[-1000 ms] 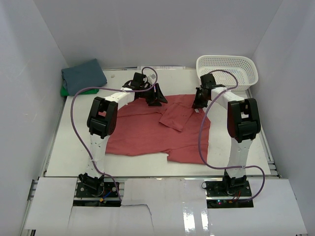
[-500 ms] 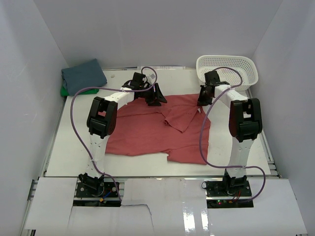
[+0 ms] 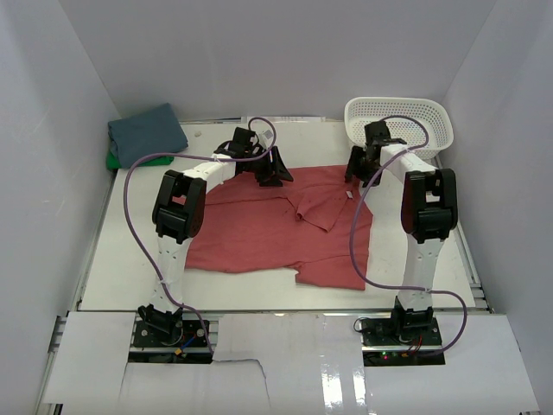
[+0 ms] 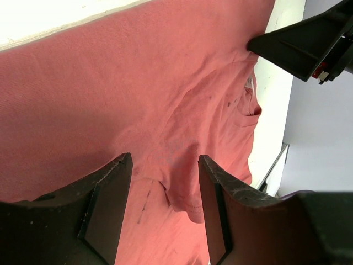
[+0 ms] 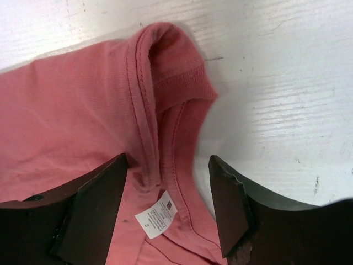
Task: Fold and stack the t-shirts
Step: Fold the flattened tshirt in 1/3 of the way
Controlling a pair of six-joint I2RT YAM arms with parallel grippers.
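right claw [image 5: 168,168] wide above red shirt [image 5: 71,99]

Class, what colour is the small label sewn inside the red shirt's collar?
The label is white, clearest in the right wrist view.

A white table [image 3: 130,259] fills the floor of a pale enclosure. In the right wrist view its painted top looks scuffed, with small dark specks and scratches. At about 1 o'clock on it, in the far right corner, stands a white plastic mesh basket [image 3: 399,125] with a rounded oblong rim and lattice walls, close to the right wall [image 3: 510,173]. At 12 o'clock a flat white sheet [image 3: 298,128] lies along the far edge, just below the back wall [image 3: 276,52]. A metal rail [image 3: 472,268] runs down the table's 3 o'clock side. At 6 o'clock, glossy white panels [image 3: 285,359] cover the near edge, one with a ragged cut-out in its lower border.
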